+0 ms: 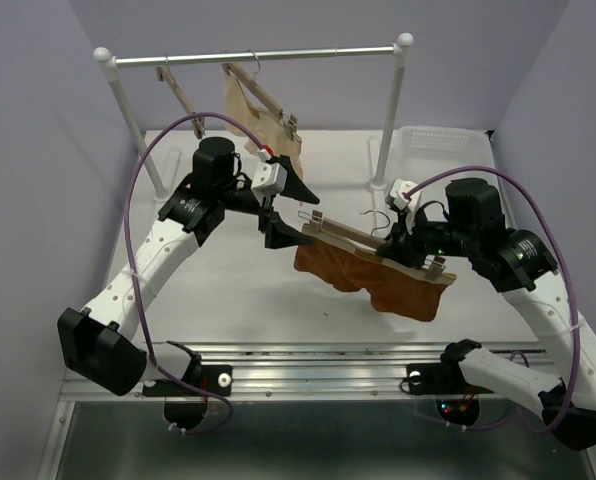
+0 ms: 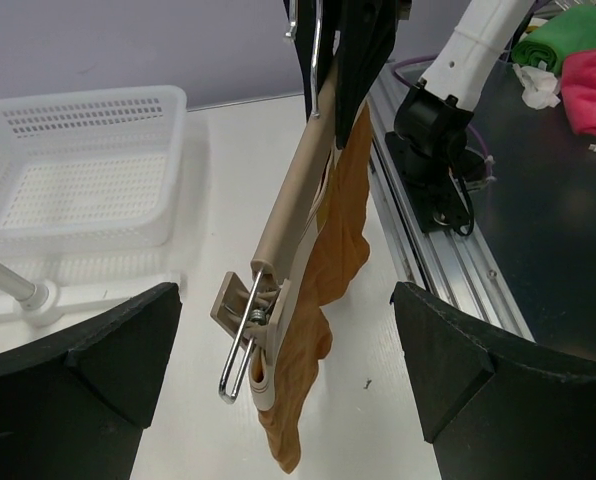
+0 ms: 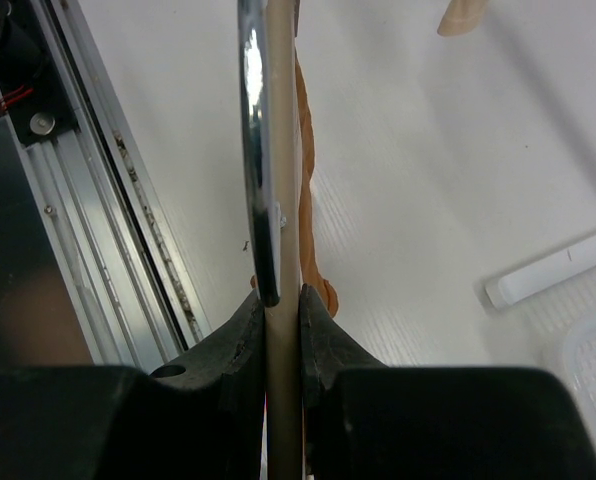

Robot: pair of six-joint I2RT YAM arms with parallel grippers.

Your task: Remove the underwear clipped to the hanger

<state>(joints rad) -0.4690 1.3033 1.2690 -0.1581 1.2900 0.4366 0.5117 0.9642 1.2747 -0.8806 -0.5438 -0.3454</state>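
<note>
The right gripper (image 3: 281, 315) pinched the hanger (image 1: 350, 236); the left gripper (image 1: 294, 212) stood spread at its 9 o'clock end, underwear (image 1: 378, 280) clipped on.

No text, brand, label or no. legible in any of my 3 views, top cam or either wrist cam
</note>
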